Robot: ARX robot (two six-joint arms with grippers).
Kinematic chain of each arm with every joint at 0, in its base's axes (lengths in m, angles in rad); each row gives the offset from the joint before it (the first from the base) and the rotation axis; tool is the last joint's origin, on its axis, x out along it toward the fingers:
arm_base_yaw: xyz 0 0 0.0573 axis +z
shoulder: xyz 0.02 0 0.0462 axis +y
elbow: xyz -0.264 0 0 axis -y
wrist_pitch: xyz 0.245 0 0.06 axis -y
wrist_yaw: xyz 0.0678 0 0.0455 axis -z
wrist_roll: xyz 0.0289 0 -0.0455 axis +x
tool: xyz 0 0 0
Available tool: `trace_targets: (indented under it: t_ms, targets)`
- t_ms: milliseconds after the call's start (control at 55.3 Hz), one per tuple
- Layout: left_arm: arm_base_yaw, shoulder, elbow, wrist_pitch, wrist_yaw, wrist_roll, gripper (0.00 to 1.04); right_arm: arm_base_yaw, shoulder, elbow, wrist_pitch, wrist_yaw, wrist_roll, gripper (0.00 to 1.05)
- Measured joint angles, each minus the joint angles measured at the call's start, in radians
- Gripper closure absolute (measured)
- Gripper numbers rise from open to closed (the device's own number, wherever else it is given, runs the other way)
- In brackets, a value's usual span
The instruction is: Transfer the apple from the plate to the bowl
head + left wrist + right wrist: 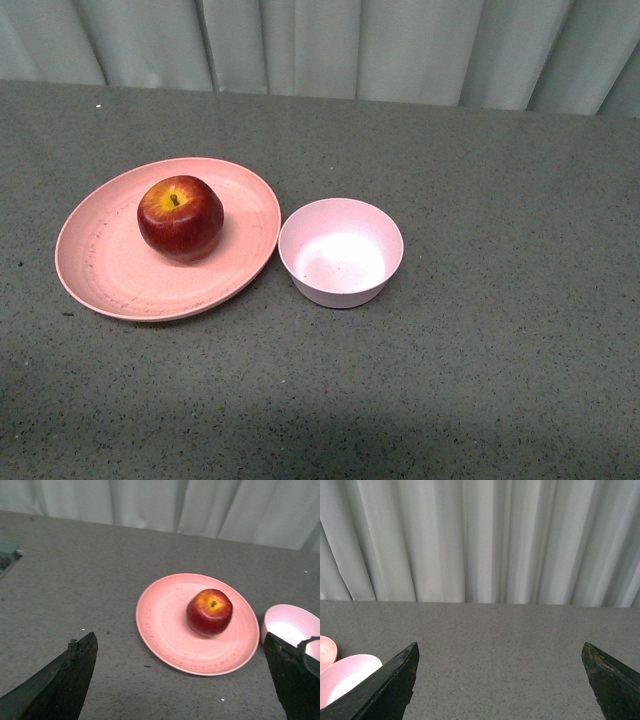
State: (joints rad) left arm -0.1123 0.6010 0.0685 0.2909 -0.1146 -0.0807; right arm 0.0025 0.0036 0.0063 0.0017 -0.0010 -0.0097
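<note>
Apple (pixel 180 217): sat stem-up on the plate (pixel 100 270), left of centre in the front frame; bowl (pixel 340 295) empty, just beside it at centre. Your left gripper (pixel 178 645) and right gripper (pixel 500 650): both gaped wide and held nothing. You needed, I judged, to straddle its widest girth with the left, then lift clear of both rims.

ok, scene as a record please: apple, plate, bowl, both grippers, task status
apple: on plate, stem up
plate: on table, left of bowl
bowl: empty, beside plate; rims close, cannot tell if touching
left gripper: open, empty, facing apple, apart from it
right gripper: open, empty, facing bare table and curtain
status: apple not yet moved
</note>
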Motion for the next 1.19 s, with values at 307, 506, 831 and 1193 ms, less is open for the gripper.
trace_targets:
  t_ms: [307,506,831,1193]
  targets:
    - [-0.013,0.669,0.207,0.400,0.078,0.036,0.07,0.000,0.000,0.000,0.000,0.000,0.000,0.09]
    - [-0.077,0.959,0.401,0.393,0.086,0.019,0.07,0.000,0.000,0.000,0.000,0.000,0.000,0.09]
    - [-0.124,1.233,0.615,0.342,0.117,0.008,0.07,0.000,0.000,0.000,0.000,0.000,0.000,0.09]
    - [-0.120,1.350,0.709,0.303,0.128,0.009,0.07,0.000,0.000,0.000,0.000,0.000,0.000,0.09]
